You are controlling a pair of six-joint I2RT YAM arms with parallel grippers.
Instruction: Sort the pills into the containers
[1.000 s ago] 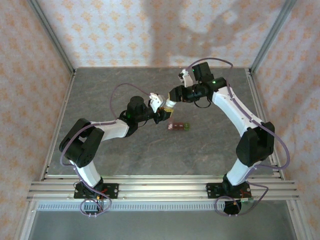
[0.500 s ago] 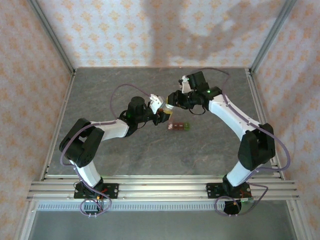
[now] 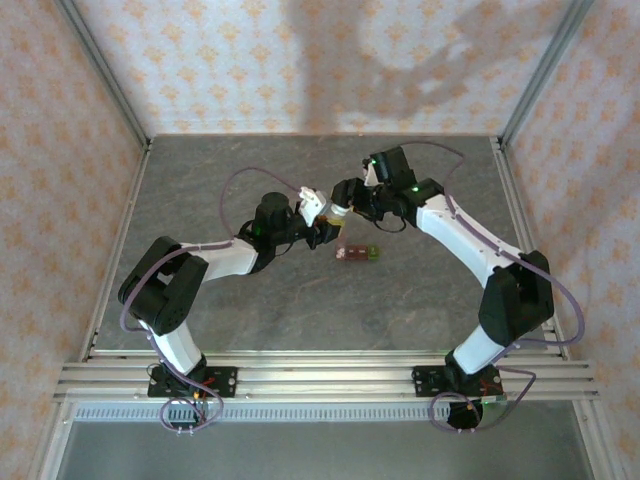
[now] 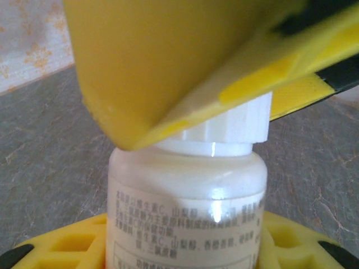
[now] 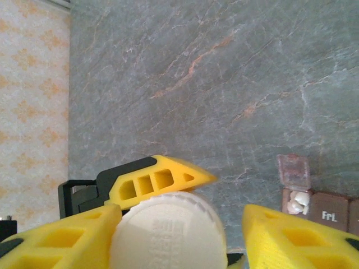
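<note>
A white pill bottle [image 4: 185, 207] with printed text stands upright between the yellow fingers [image 4: 61, 249] of my left gripper [image 4: 182, 249], which is shut on its body. Its ribbed white cap [image 5: 168, 232] sits between the jaws of my right gripper [image 5: 179, 238]. Those jaws stand open: the left one touches the cap and a gap shows on the right. From above, both grippers meet at the bottle [image 3: 337, 220]. The containers [image 3: 357, 253], a short red-brown and green strip, lie just in front of it. One lid [image 5: 293, 171] is up, with a white pill [image 5: 297, 202] inside.
Grey stone-patterned tabletop [image 3: 250, 300] spreads around the arms, with patterned walls on three sides and a metal rail along the near edge [image 3: 320, 375]. The left arm's purple cable [image 3: 245, 175] loops above the table behind its wrist.
The right wrist has turned over the bottle, and its jaws now stand wider around the cap. The left arm and bottle have stayed put.
</note>
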